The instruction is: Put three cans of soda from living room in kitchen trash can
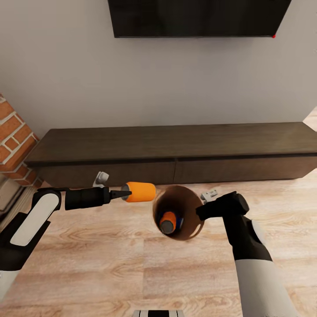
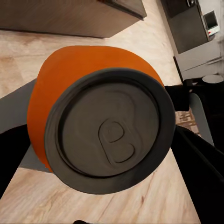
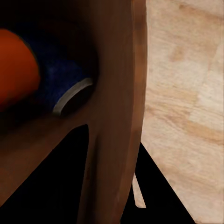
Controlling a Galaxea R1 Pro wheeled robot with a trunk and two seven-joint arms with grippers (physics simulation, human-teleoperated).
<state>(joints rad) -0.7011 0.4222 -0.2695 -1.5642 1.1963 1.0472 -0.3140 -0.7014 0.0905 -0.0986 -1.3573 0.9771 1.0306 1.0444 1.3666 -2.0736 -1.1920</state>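
Bright orange soda can [image 1: 140, 192], grey metal top, sideways in left tool [image 1: 125, 193].

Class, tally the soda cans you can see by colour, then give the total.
Orange cans: 2, one held in the left gripper as the held can, one inside the trash can as the binned orange can.
Blue cans: 1, the blue can beside it in the bin.
Total: 3
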